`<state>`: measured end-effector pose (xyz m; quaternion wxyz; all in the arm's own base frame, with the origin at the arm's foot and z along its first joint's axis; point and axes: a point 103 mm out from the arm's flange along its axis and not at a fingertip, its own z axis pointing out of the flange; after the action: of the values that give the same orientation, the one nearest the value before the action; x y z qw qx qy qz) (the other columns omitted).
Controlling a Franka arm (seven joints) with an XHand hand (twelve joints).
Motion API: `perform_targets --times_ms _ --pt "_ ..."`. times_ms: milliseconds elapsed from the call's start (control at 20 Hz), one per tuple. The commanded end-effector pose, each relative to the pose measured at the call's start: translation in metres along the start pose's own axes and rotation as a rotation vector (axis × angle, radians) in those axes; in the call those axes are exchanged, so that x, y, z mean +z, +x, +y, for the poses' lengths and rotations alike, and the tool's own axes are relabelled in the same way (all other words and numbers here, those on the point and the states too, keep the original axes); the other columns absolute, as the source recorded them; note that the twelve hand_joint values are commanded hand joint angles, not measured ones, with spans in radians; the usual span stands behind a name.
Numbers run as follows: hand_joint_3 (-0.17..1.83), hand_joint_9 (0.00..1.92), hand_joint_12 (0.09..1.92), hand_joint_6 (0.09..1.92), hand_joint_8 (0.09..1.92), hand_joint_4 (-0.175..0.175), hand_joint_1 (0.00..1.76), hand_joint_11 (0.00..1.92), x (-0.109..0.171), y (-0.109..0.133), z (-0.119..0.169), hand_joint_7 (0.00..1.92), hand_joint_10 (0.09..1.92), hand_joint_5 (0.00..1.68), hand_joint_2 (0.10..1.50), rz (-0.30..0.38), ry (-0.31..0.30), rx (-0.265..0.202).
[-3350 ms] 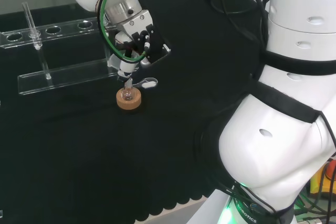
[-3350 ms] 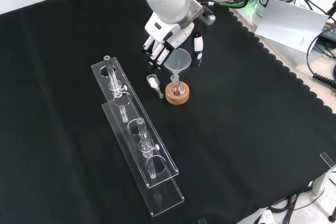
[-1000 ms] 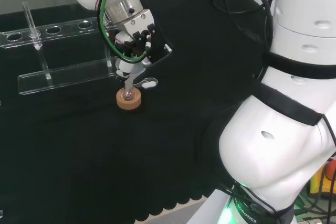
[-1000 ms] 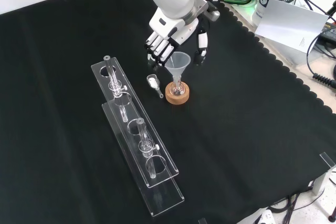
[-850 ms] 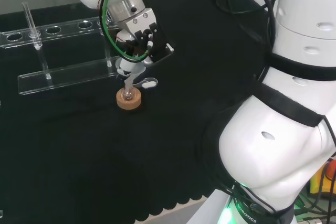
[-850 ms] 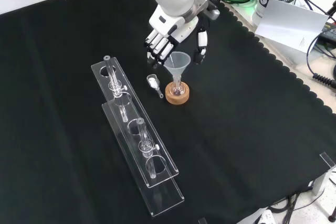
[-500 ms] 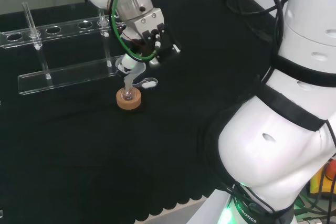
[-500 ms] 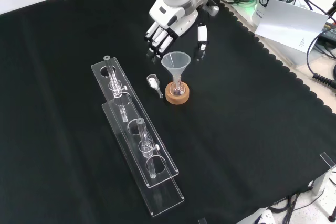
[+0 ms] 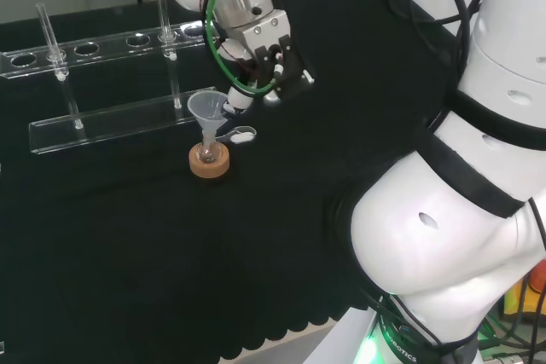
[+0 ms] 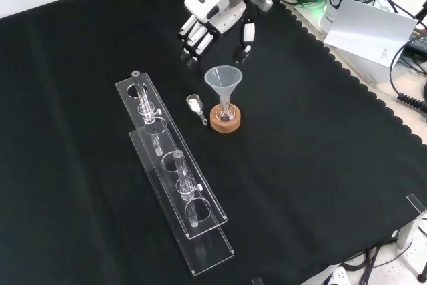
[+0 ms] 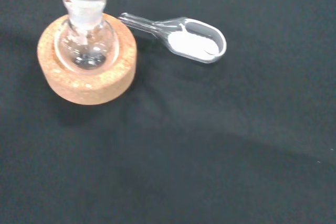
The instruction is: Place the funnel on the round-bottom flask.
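Standing in the round-bottom flask (image 10: 225, 113), the funnel (image 10: 222, 80) is free; robot hand (image 10: 212, 23) spread, empty.

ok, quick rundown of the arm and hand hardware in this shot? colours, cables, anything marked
The arm is glossy white, with rounded links and black bands at the joints. The hand has a white palm and black and white fingers and thumb. A green cable loops beside black cables at the wrist. A green light glows at the arm's base.
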<state>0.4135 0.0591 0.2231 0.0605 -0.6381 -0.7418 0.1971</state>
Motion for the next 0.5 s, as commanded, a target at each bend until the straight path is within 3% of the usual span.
perform_targets --times_ms 50,150,250,350,500 --pt "0.52 0.41 1.43 0.09 0.73 -0.069 0.86 0.14 0.007 -0.024 -0.009 0.04 0.72 0.43 0.68 -0.016 0.006 0.014" --pt "0.55 0.41 1.43 0.12 0.72 -0.051 0.89 0.14 0.012 -0.025 -0.008 0.04 0.71 0.55 0.68 -0.015 0.018 0.027" --pt "0.60 0.42 1.42 0.29 0.71 -0.032 0.91 0.14 0.019 -0.025 -0.007 0.05 0.70 0.65 0.67 -0.006 0.031 0.031" --pt "0.62 0.42 1.42 0.51 0.71 -0.018 0.92 0.14 0.026 -0.025 -0.005 0.06 0.70 0.68 0.66 0.008 0.039 0.030" --pt "0.64 0.43 1.43 0.66 0.71 -0.015 0.91 0.14 0.035 -0.026 -0.003 0.07 0.70 0.67 0.67 0.013 0.055 0.033"
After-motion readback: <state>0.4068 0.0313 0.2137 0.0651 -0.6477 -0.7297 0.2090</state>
